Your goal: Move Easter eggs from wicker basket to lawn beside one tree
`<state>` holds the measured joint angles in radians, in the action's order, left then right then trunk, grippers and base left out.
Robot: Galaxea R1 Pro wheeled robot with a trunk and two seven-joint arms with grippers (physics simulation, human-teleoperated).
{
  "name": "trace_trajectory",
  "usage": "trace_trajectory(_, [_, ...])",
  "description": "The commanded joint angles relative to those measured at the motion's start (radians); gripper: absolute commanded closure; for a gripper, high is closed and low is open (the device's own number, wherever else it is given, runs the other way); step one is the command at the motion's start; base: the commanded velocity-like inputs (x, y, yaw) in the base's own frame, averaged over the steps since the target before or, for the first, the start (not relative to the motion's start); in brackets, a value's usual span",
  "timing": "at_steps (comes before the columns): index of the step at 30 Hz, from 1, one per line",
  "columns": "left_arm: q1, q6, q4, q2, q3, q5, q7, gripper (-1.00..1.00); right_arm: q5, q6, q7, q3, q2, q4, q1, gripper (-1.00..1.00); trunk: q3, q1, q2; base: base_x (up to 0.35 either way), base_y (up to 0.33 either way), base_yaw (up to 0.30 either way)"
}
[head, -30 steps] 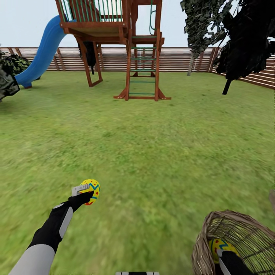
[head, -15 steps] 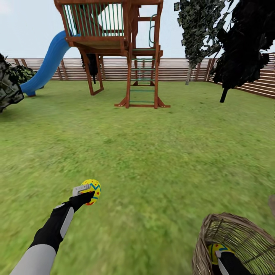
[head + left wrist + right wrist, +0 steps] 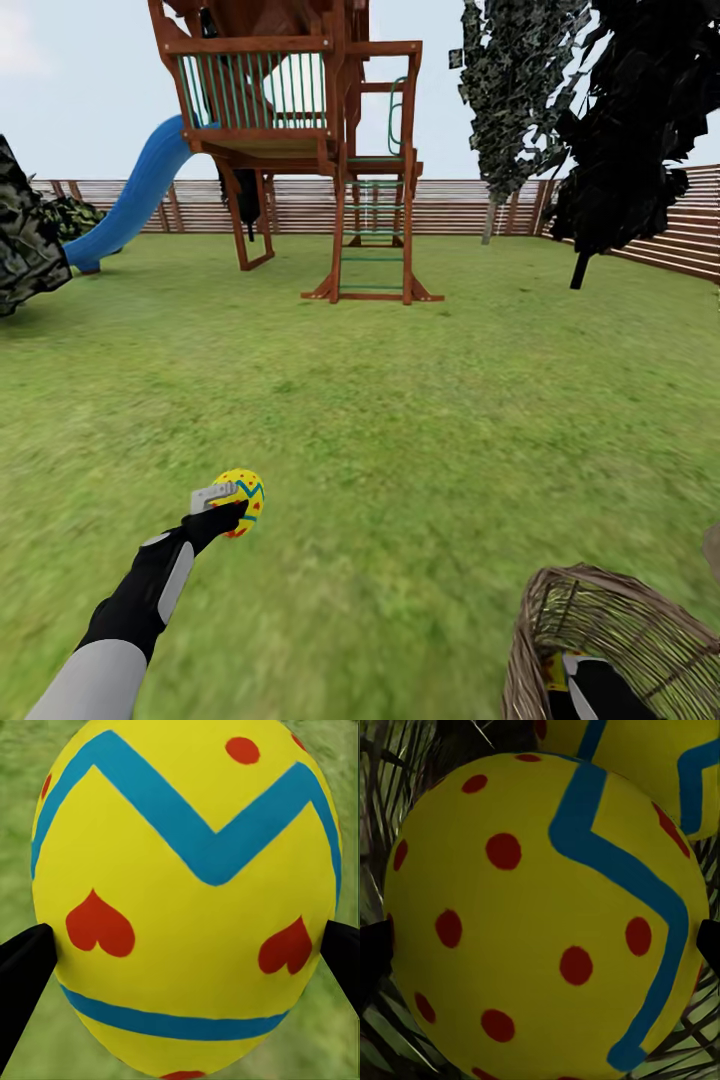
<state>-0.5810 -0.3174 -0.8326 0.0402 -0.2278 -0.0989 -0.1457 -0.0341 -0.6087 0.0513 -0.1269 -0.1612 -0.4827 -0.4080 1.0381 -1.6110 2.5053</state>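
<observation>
Over the lawn [image 3: 400, 420], left gripper [image 3: 232, 503] grips one egg [image 3: 241, 497], out already. Right gripper [image 3: 540, 945] pinches a second egg [image 3: 540, 937] inside the basket [image 3: 620, 620]; a third [image 3: 660, 757] waits behind. None placed by a tree [image 3: 520, 90] yet.

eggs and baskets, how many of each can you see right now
Easter eggs: 3 (one in the left gripper, one between the right gripper's fingers, one behind it)
wicker basket: 1
Total: 4
</observation>
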Motion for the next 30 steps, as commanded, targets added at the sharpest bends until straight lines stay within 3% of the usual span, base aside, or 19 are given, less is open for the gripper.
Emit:
trace_trajectory(1, [0.000, -0.008, -0.002, 0.000, -0.002, -0.010, -0.003, 1.00, -0.001, -0.005, 0.001, -0.003, 0.002, -0.002, 0.000, 1.00, -0.003, 0.001, 0.000, 0.000, 0.000, 0.000])
trace_trajectory(12, [0.000, -0.007, -0.002, 0.001, -0.002, -0.010, -0.003, 1.00, -0.002, -0.005, 0.001, -0.003, 0.003, -0.001, 0.000, 1.00, -0.046, 0.006, -0.002, -0.007, 0.000, 0.000])
trace_trajectory(18, [0.000, -0.008, -0.002, 0.000, -0.002, -0.010, -0.003, 1.00, -0.001, -0.005, 0.001, -0.003, 0.002, -0.001, 0.000, 1.00, -0.069, 0.008, -0.004, -0.253, -0.076, 0.000])
trace_trajectory(24, [0.000, -0.008, -0.002, 0.000, -0.002, -0.010, -0.003, 1.00, -0.001, -0.004, 0.001, -0.004, 0.002, -0.001, 0.000, 1.00, -0.092, 0.011, -0.005, -0.026, -0.019, 0.000])
trace_trajectory(30, [0.000, -0.008, -0.002, 0.001, -0.002, -0.010, -0.002, 1.00, -0.001, -0.004, 0.001, -0.003, 0.003, -0.002, 0.000, 1.00, -0.111, 0.034, -0.047, 0.000, 0.000, 0.000])
